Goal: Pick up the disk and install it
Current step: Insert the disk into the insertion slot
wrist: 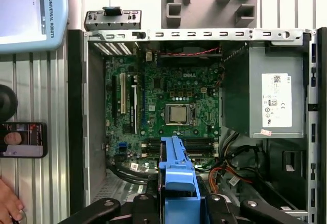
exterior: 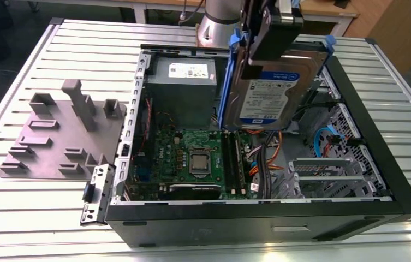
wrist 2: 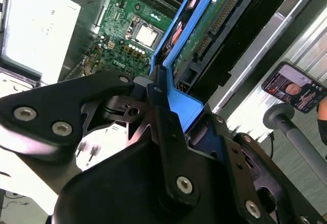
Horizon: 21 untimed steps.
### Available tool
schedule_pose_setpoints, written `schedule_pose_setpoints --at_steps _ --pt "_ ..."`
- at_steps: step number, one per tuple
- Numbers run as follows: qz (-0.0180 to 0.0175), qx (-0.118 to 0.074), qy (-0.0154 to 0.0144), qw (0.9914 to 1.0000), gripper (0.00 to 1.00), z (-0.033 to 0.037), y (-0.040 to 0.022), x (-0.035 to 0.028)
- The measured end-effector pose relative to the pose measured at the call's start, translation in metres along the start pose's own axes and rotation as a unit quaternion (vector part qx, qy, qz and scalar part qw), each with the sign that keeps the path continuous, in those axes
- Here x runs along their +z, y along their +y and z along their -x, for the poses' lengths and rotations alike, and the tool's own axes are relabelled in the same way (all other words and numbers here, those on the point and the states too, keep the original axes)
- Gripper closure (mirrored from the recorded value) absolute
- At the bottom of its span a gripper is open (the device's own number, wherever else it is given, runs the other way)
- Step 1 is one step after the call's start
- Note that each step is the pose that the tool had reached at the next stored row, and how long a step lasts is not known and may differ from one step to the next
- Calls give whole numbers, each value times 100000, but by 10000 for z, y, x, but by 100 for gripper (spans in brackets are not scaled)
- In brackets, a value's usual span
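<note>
The gripper clamps the disk by its blue rail (green circuit side showing) above the motherboard, with a phone well apart.

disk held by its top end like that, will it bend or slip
Probably stiff and dense: the disk is a metal slab showing no sag in the gripper. It might slip, since the grip is on its smooth blue rails.

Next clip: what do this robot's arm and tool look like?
In the exterior view the arm is a smooth silver-grey tube. In the second wrist view the tool is matte black, made of flat, angular link plates joined by round silver bolts.
</note>
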<state>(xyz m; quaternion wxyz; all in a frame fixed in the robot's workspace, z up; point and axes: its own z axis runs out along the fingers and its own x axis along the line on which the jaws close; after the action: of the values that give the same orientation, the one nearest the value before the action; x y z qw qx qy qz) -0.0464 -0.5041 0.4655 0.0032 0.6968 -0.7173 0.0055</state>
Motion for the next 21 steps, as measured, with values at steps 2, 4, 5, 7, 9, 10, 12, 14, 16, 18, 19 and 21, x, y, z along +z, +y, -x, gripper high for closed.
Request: schedule_pose_setpoints --at_steps 2,4,5,7,9,10,12,14,16,18,19,21 --pt "0 1 1 100000 63 -37 -1 1" --pt "1 1 8 100000 63 -70 -2 1" --pt "2 1 18 100000 63 -86 -2 1" --pt "1 2 25 100000 63 -114 -4 2" --pt "-2 3 30 100000 63 -136 -12 3" --pt "-3 4 30 100000 63 -144 -23 4" --pt "-3 1 28 100000 63 -150 -62 6" --pt "1 0 35 100000 63 -161 -99 8" --pt "0 0 31 100000 63 -175 -122 13" --pt "-3 0 28 100000 63 -207 -133 17" --pt "0 1 35 100000 63 -232 -138 18" --pt "-3 3 28 100000 63 -295 -146 23"
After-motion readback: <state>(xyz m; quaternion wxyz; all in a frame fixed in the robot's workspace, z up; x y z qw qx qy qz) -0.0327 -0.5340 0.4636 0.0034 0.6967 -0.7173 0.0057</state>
